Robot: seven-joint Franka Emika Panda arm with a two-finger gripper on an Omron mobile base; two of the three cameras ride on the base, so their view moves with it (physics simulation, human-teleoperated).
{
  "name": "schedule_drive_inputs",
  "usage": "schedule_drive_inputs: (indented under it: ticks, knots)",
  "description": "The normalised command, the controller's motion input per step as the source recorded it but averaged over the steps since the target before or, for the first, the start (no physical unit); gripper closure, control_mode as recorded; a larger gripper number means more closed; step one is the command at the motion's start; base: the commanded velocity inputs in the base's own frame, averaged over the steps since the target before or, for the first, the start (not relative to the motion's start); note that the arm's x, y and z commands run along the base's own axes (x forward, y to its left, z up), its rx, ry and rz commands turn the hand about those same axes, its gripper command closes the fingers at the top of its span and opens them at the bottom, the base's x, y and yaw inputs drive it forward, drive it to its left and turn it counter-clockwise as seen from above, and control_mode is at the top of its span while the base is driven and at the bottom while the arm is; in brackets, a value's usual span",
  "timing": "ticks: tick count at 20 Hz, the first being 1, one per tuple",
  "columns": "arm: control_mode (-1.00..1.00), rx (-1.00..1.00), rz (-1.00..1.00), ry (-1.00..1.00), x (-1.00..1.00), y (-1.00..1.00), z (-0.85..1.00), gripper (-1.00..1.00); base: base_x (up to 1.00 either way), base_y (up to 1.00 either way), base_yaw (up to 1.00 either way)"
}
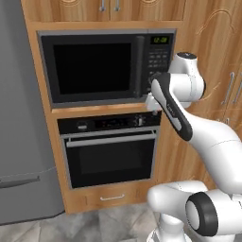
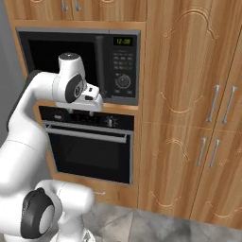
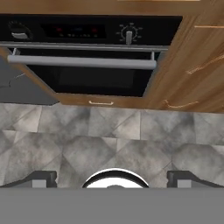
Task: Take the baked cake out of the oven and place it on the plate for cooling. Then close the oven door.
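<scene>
Oven door (image 1: pixel 111 160) shut tight, black glass front, set in the wood wall under the big microwave (image 1: pixel 104 66). Long silver bar handle (image 1: pixel 111 140) running side to side along the top edge of the door. Row of small knobs (image 3: pixel 128 35) on the dark strip just above the bar. Cake somewhere behind the glass, too dark inside to tell. No plate to be made out anywhere in these pictures.

Hand (image 3: pixel 112 179) held up high in front of the oven, out from the wall, near the line where microwave meets oven. Looks down and forward over the grey tile floor (image 3: pixel 109 135) at the door. Two dark finger tips (image 3: pixel 43 178) spread as wide as they go, nothing between them, nothing touched.

So: handle lies ahead of the hand and lower down, well apart from it. Bar goes left to right, so fingers best put one above and one below it. Reach forward and down, close on the bar near its middle, then pull out and down to swing the door open. Job barely begun, by the look of it: door not yet opened, cake not yet out.
</scene>
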Motion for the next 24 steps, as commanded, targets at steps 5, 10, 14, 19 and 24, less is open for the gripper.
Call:
schedule_drive_inputs:
  ticks: [5,10,14,19,24]
  knots:
    - [1.00,0.00,0.00,0.00,0.00,0.00,0.00,-1.00,-0.10,-0.56,0.00]
    - [1.00,0.00,0.00,0.00,0.00,0.00,0.00,-1.00,-0.04,-0.57,0.00]
    - [1.00,0.00,0.00,0.00,0.00,0.00,0.00,-1.00,0.00,-0.54,0.00]
    - [1.00,0.00,0.00,0.00,0.00,0.00,0.00,-1.00,0.11,-0.49,0.00]
    - [1.00,0.00,0.00,0.00,0.00,0.00,0.00,-1.00,0.31,-0.29,0.00]
